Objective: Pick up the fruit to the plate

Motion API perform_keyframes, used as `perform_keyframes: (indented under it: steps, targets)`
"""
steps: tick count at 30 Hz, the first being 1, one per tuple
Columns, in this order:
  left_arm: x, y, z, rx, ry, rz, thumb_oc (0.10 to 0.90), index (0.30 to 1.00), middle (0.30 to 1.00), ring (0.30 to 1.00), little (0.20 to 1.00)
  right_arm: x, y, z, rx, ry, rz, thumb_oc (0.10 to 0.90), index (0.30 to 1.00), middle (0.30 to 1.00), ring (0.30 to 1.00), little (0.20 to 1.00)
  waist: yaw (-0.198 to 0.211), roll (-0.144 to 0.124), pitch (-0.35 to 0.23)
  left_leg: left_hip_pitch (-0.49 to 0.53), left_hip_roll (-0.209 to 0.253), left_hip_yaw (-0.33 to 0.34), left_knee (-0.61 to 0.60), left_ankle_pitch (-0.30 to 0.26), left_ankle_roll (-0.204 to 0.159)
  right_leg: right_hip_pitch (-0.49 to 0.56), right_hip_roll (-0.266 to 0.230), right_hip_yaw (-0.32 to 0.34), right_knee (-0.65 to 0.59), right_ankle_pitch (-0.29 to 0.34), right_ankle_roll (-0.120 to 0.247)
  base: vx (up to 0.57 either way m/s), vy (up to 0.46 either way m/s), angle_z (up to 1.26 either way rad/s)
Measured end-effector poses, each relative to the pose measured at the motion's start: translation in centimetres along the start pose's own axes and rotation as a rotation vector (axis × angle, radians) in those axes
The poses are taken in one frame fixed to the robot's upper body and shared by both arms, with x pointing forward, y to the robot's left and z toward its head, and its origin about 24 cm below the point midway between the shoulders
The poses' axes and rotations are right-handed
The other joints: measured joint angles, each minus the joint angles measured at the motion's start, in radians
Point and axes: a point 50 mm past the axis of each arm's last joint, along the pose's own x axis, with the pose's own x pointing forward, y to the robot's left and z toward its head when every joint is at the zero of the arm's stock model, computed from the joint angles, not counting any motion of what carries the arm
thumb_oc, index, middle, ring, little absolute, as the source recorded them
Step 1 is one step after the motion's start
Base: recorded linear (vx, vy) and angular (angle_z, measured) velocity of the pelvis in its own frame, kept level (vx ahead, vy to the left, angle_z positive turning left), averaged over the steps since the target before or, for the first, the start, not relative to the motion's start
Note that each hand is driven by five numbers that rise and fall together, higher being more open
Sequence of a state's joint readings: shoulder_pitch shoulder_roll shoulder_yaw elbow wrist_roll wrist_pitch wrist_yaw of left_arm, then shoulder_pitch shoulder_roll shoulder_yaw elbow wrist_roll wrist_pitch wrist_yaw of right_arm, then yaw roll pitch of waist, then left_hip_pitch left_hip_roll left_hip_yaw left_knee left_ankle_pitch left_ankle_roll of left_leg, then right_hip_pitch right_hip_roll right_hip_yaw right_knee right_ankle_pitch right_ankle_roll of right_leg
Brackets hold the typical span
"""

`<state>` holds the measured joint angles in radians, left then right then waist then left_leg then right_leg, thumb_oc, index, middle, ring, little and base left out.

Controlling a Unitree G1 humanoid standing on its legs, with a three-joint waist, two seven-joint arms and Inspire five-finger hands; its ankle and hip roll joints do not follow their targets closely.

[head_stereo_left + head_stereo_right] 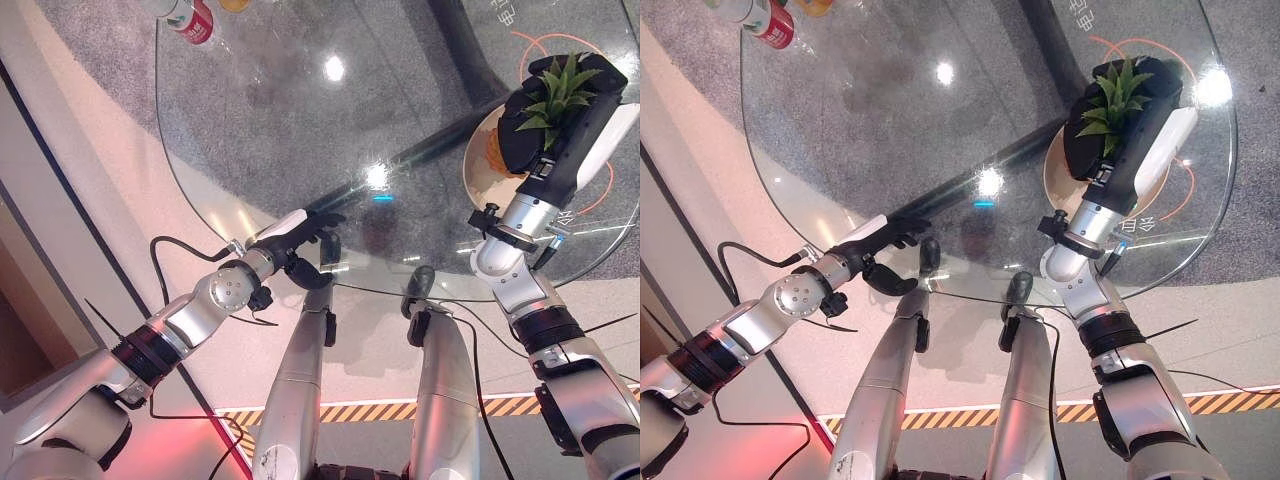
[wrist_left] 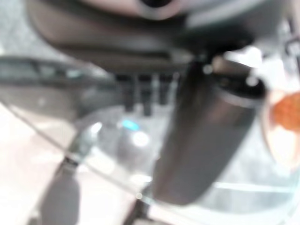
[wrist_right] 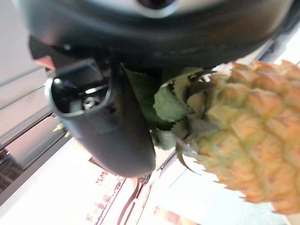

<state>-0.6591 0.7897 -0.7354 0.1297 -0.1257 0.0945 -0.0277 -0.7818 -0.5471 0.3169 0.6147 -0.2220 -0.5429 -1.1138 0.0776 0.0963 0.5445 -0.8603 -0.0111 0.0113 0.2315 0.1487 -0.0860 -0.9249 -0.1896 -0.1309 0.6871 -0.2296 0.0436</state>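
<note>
pineapple (image 3: pixel 248 140) in right hand (image 1: pixel 545 125), over plate (image 1: pixel 480 165)

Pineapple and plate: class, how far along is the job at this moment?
Done: the right hand has picked up the pineapple. In hand: it holds it by the leafy crown above the plate. Left: lowering and releasing. The left hand hovers open at the glass table edge.

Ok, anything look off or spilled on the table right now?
Nothing looks spilled or broken. The right hand is shut on the pineapple over the plate at the glass table's right edge. The left hand hangs open at the near rim. A red bottle stands upright at the far edge.
</note>
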Motion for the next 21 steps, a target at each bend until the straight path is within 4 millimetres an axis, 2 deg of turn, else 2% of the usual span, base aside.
perform_keyframes:
  steps: [10, 21]
  targets:
    - [0.2, 0.5, 0.3, 0.008, -0.020, 0.030, 0.800, 0.900, 0.900, 0.900, 0.900, 1.5, 0.5, 0.5, -0.010, -0.054, -0.001, 0.100, 0.300, 0.300, 0.300, 0.200, 0.000, 0.002, -0.001, -0.019, -0.002, 0.000, -0.001, 0.001, 0.000, -0.023, -0.002, 0.001, 0.006, -0.001, 0.000, 0.00, 0.000, 0.00]
    - [0.1, 0.6, 0.4, 0.010, -0.036, 0.055, 0.800, 0.900, 0.900, 0.900, 0.900, 2.1, 0.0, 0.3, -0.016, -0.075, -0.007, 0.100, 0.300, 0.300, 0.300, 0.200, 0.000, 0.004, -0.002, -0.034, -0.003, 0.000, -0.001, 0.002, 0.001, -0.039, -0.003, 0.001, 0.008, -0.001, -0.001, 0.00, 0.000, 0.00]
